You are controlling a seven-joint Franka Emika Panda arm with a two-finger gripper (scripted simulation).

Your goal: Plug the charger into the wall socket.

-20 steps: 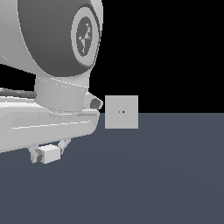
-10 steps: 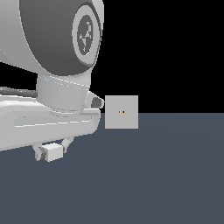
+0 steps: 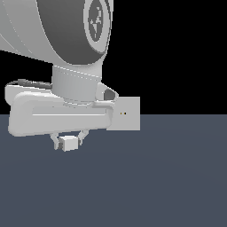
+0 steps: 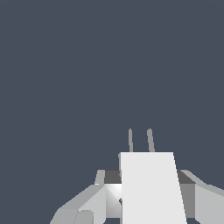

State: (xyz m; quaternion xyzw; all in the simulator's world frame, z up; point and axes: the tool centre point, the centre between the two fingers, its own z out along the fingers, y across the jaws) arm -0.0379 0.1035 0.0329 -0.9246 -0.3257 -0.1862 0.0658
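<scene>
The charger (image 3: 68,143) is a small off-white block held between my gripper's (image 3: 68,142) fingers, under the arm's hand, above the dark floor. In the wrist view the charger (image 4: 151,188) fills the space between the fingers, and its two thin prongs (image 4: 140,141) stick out ahead. The wall socket (image 3: 127,113) is a flat light-grey upright square panel with two tiny holes, to the exterior view's right of the gripper and a little higher. Its left part is hidden behind the arm. The socket does not show in the wrist view.
The big white arm body (image 3: 57,44) fills the exterior view's upper left. The dark grey floor (image 3: 168,177) spreads below and to the right.
The gripper with the charger has moved a little to the exterior view's right, toward the socket. The socket has not moved.
</scene>
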